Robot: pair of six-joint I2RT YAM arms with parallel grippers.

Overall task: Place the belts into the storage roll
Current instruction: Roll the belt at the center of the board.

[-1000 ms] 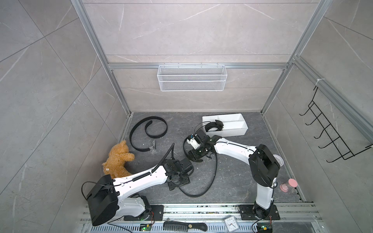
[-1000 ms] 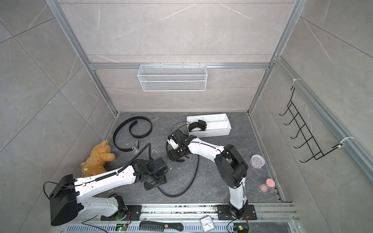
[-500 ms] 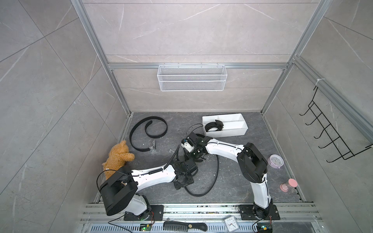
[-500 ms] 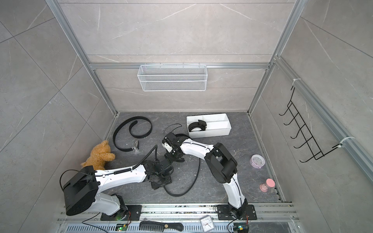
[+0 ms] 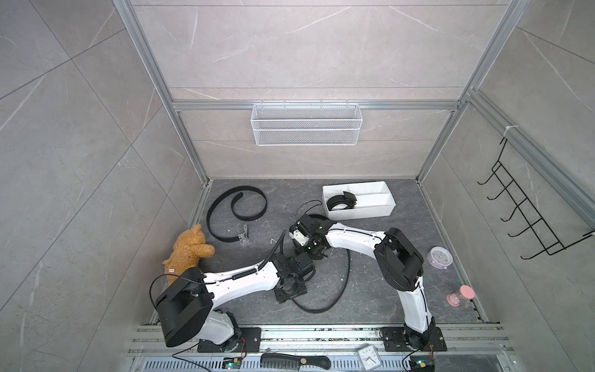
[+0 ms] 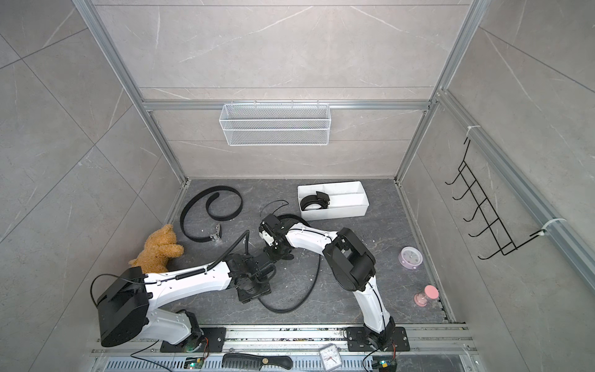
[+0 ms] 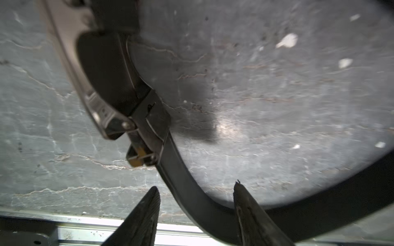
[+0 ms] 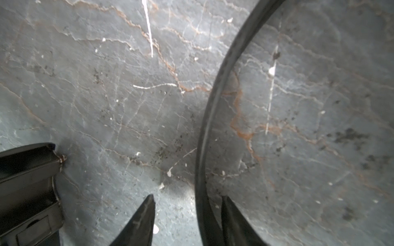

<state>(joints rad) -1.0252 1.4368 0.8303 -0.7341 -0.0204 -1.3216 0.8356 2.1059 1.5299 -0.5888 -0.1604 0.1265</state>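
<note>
The storage roll [image 5: 363,212] [image 6: 335,213] is a white divided tray at the back right, and one coiled belt [image 5: 340,203] lies in it. A second belt [image 5: 236,206] curls on the floor at the back left. The third belt [image 5: 343,290] [image 6: 309,290] loops across the middle of the floor. My left gripper [image 7: 196,188] [image 5: 289,290] is open astride this belt near its metal buckle [image 7: 136,136]. My right gripper [image 8: 188,197] [image 5: 314,248] is open astride another stretch of the strap [image 8: 213,102], which lies close to one finger [image 8: 234,221].
A brown teddy bear [image 5: 190,249] sits at the left wall. A purple clock [image 5: 439,257] and a pink hourglass [image 5: 460,294] stand at the right. A wire basket [image 5: 304,124] hangs on the back wall and a hook rack [image 5: 528,212] on the right wall. A comb [image 5: 294,362] lies on the front rail.
Both grippers have narrowed around the middle belt. The left arm has swung its elbow to the right, and the right arm has folded in toward the left gripper.
</note>
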